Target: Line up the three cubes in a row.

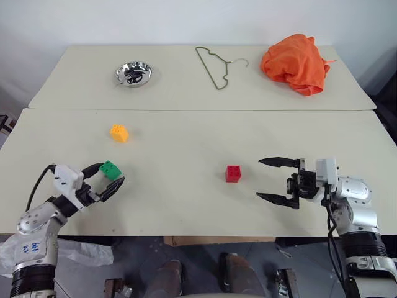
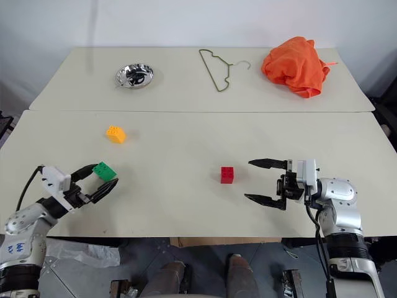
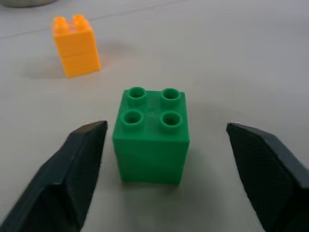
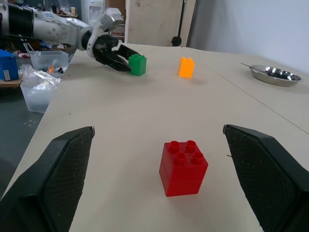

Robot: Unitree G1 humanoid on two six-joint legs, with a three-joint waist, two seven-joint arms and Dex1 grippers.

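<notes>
The bench (image 1: pixel 198 205) carries everything; I place the things from the red cube (image 1: pixel 233 173), which stands near the middle of the front part. Far behind it to the right lies an orange cloth (image 1: pixel 296 63), straight behind it a wire hanger (image 1: pixel 214 67), and far behind to the left a steel bowl (image 1: pixel 133 73). The yellow-orange cube (image 1: pixel 119 133) stands well to the left of the red cube and a little further back. The green cube (image 1: pixel 110 169) is also well to the left, about level with the red one.

What could go wrong: the left claw (image 1: pixel 110 180) has the green cube between its fingers but a gap shows on both sides, so an off-centre closing could push or turn the cube and not pinch it. The right claw (image 1: pixel 273 180) could knock the red cube away if it goes forward too fast.

The left claw is spread around the green cube, and I see no contact. The right claw is spread wide, holds nothing, and points at the red cube from its right side, clearly apart from it.
</notes>
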